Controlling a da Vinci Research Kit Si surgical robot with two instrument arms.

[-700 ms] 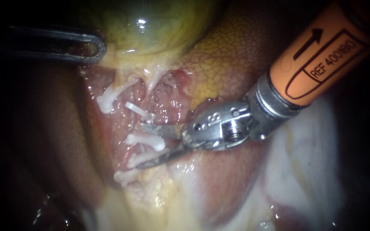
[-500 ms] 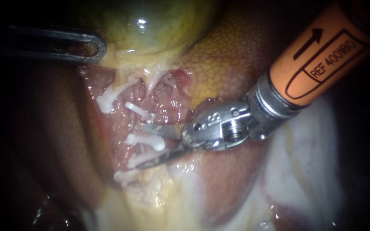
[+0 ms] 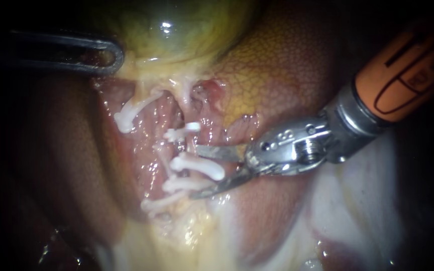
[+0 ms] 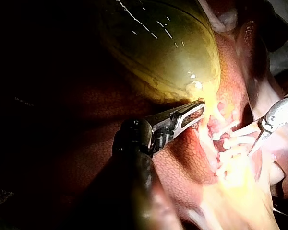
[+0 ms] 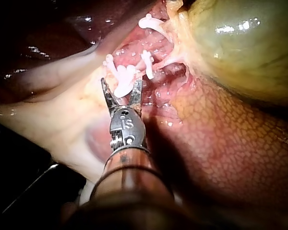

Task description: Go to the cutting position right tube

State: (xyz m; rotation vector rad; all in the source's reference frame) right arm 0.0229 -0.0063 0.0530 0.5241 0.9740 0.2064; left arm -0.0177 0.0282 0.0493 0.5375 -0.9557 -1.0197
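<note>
Endoscope view: my right instrument [image 3: 195, 171] stands wide-jawed astride a clip [image 3: 189, 163]. I judge the right tube [image 3: 166, 153] soft; cut between clips.

Light pools centrally, glinting off gallbladder [image 3: 177, 30] and right instrument [image 3: 195, 171]; edges sink into shadow.

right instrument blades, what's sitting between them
A white clip lies between the open blades of the right instrument. Whatever runs under the clip stays visible beyond it.
</note>
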